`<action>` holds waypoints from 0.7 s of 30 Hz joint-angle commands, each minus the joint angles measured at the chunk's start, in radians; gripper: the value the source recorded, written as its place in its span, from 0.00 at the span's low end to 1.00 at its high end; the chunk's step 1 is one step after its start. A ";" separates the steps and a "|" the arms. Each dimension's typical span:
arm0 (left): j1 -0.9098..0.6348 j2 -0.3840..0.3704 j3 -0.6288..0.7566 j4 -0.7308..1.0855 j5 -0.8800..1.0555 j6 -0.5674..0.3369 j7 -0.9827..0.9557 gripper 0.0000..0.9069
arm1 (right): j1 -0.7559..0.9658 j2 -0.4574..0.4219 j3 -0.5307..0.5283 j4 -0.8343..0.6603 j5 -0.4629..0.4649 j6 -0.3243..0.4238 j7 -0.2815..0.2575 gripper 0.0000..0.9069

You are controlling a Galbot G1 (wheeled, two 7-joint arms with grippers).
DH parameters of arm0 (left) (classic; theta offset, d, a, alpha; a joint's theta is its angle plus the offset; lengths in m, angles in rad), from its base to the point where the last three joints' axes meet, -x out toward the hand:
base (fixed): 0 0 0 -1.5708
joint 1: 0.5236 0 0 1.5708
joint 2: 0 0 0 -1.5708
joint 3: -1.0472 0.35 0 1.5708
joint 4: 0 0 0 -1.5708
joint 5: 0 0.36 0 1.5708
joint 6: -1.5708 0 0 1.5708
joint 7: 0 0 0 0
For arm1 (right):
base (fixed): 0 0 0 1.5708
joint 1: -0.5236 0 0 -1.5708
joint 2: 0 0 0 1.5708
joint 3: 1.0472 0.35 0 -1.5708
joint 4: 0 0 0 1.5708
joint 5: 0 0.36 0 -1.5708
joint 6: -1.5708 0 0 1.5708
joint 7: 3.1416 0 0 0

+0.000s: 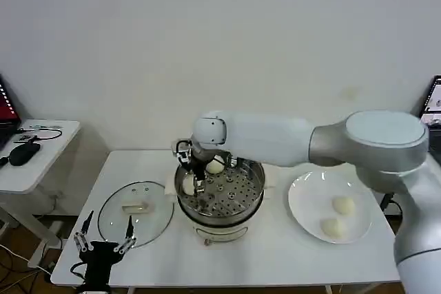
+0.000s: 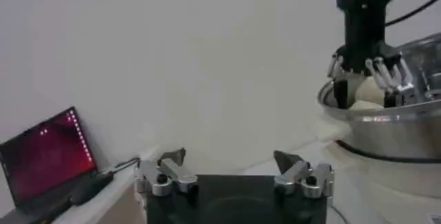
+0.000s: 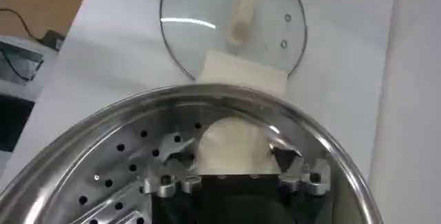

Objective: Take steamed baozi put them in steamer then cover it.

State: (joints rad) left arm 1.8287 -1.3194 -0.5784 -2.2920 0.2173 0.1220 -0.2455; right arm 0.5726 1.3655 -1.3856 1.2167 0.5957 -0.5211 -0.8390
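Inside the steamer [image 1: 220, 194], left rim, right end effector [image 3: 234, 167] openly surrounds one baozi [image 3: 231, 148], seemingly soft, light, dentable, best pinched gently across its middle; left end effector [image 1: 103, 244] parked spread off the tabletop [image 1: 275, 253].

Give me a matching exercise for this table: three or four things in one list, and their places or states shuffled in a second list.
1. Round glass lid
2. Shiny stainless-steel steamer
3. Flat white plate
4. Right gripper

A. Holds two pale buns
B. Inside the steamer, around a bun
C. Flat on the table, robot's left of the steamer
D. Table centre, one bun lying loose on its tray

Pairs: 1-C, 2-D, 3-A, 4-B
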 commanded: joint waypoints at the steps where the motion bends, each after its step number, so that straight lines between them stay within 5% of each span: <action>1: -0.001 0.003 0.004 -0.004 0.000 0.001 0.002 1.00 | 0.134 -0.168 -0.020 0.137 0.007 0.002 0.004 1.00; 5: -0.001 0.009 0.014 0.000 0.002 0.002 0.004 1.00 | 0.197 -0.337 -0.044 0.225 -0.028 0.014 0.001 1.00; 12: 0.005 0.015 0.035 0.005 0.020 0.003 0.008 1.00 | 0.187 -0.683 -0.056 0.457 -0.245 0.058 -0.005 1.00; 21: 0.023 0.023 0.051 0.016 0.066 0.003 0.012 1.00 | -0.094 -0.999 0.170 0.600 -0.472 0.148 -0.040 1.00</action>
State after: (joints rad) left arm 1.8503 -1.2964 -0.5329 -2.2782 0.2632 0.1256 -0.2338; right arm 0.6059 0.6635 -1.3221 1.6624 0.2935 -0.4259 -0.8660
